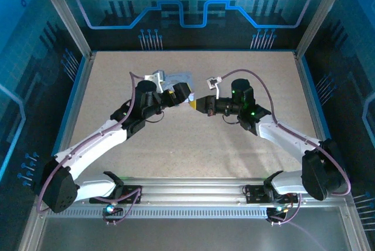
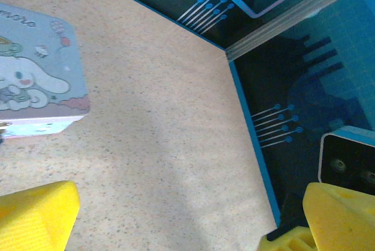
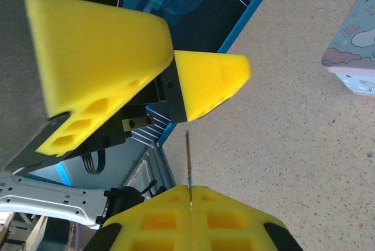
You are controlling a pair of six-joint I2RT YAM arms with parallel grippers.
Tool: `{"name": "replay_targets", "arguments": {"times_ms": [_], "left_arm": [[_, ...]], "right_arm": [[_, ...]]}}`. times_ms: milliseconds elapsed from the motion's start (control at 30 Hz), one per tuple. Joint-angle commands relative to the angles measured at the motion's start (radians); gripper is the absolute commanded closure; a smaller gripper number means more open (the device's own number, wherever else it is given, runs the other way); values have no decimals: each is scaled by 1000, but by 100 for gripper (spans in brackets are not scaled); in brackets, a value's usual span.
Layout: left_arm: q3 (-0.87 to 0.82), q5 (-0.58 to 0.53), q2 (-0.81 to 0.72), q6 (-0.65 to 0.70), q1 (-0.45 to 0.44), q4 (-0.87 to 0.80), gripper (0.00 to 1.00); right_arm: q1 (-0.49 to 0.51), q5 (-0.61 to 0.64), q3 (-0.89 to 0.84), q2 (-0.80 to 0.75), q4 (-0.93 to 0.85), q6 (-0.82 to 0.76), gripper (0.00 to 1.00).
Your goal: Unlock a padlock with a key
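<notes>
My right gripper (image 3: 190, 192) is shut on the key (image 3: 188, 157), a thin metal blade that sticks up from between its yellow pads. The blade's tip ends just below one yellow finger (image 3: 211, 81) of my left gripper, and the other finger (image 3: 99, 51) is above and to the left of it. My left gripper (image 2: 190, 207) is wide open with only bare table between its pads. In the top view the left gripper (image 1: 186, 98) and right gripper (image 1: 199, 104) meet tip to tip at mid-table. The padlock is hidden from view.
A pale lilac tin box (image 2: 35, 81) with a cartoon print lies flat on the speckled table (image 2: 164, 145), just behind the left gripper (image 1: 176, 78). Its corner shows at the right wrist view's edge (image 3: 357, 51). Blue-edged walls (image 2: 252, 139) enclose the table.
</notes>
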Motion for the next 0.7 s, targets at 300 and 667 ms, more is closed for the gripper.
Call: {"name": "replay_targets", "arguments": {"times_ms": [300,667], "left_arm": [[106,-72,-3,79,63,-227,1],[245,-74,100,138,98,-350,1]], "right_arm": [[-9,38,28,-25,-129,-51,99],[-25,142,21,-114,-288,-118,99]]}}
